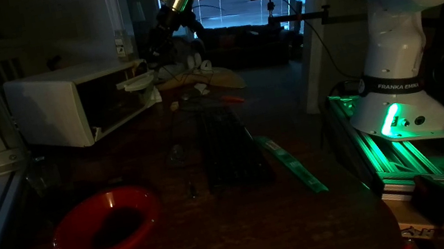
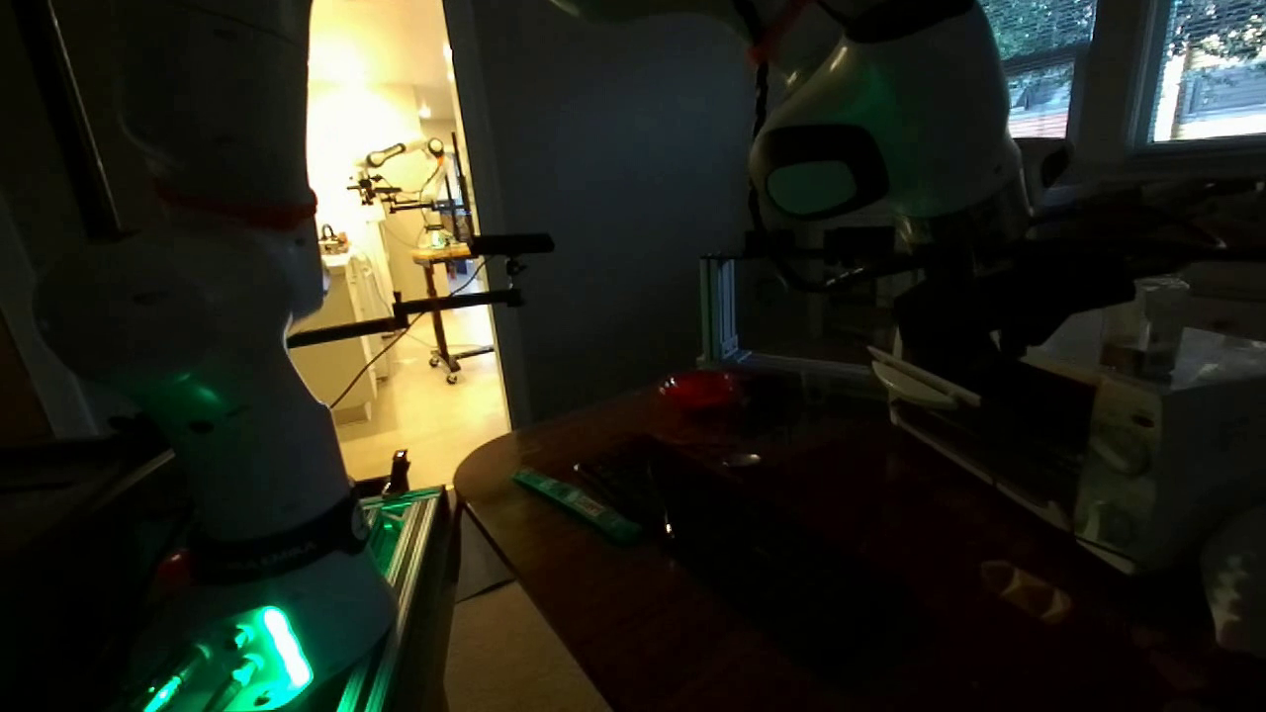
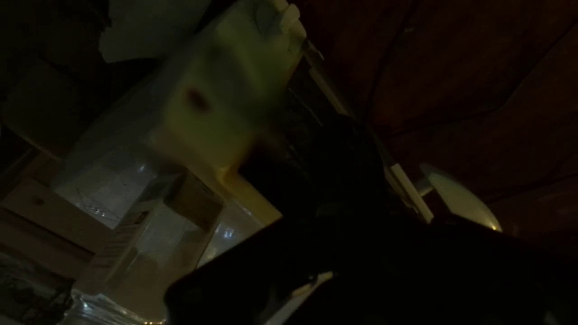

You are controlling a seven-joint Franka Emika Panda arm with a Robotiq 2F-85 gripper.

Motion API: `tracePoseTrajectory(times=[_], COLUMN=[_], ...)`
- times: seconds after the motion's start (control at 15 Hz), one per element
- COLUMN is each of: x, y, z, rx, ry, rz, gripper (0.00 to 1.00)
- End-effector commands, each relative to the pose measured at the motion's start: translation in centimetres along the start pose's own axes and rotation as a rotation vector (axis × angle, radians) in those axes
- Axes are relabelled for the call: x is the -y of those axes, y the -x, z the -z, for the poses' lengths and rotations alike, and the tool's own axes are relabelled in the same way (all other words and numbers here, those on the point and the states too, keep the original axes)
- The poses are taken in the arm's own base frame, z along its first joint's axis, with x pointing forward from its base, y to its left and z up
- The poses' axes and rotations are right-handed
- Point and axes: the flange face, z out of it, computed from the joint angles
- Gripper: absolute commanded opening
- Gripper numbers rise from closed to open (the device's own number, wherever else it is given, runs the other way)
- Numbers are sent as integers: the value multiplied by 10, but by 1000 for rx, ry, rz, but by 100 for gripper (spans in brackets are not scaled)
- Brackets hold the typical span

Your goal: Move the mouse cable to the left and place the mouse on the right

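Observation:
The scene is very dark. A dim rounded shape [image 1: 188, 96] past the far end of the keyboard may be the mouse, but I cannot tell for certain. Thin dark cables [image 3: 386, 61] cross the tabletop in the wrist view; which of them is the mouse cable is unclear. My black gripper [image 1: 155, 47] is raised beside and above the white oven's open front, away from the tabletop. An exterior view shows the gripper [image 2: 1004, 341] as a black silhouette over the oven. Its jaws look shut, with nothing seen held; the fingertips are lost in shadow.
The white oven [image 1: 46, 111] has its door down, and a clear box [image 3: 149, 243] stands on top. A black keyboard [image 1: 231, 150] lies mid-table beside a green strip [image 1: 294, 166]. A red bowl [image 1: 80, 220] sits near the table edge. An orange item [image 1: 232, 99] lies farther back.

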Motion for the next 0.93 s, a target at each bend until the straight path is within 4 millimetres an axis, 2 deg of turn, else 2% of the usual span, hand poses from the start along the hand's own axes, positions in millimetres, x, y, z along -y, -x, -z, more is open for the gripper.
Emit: tracePoseTrajectory(times=[0.0,0.27,0.53,0.67,0.87], x=[16,20,12,4,-7], y=[5,4,6,13,32], z=[24,49,83,96,105], rx=[-25,-85,-210,-249,-252], ry=[-6,44,159,231,313], rz=[4,-37,-135,-201,-291], gripper=[1,1,1,1,1])
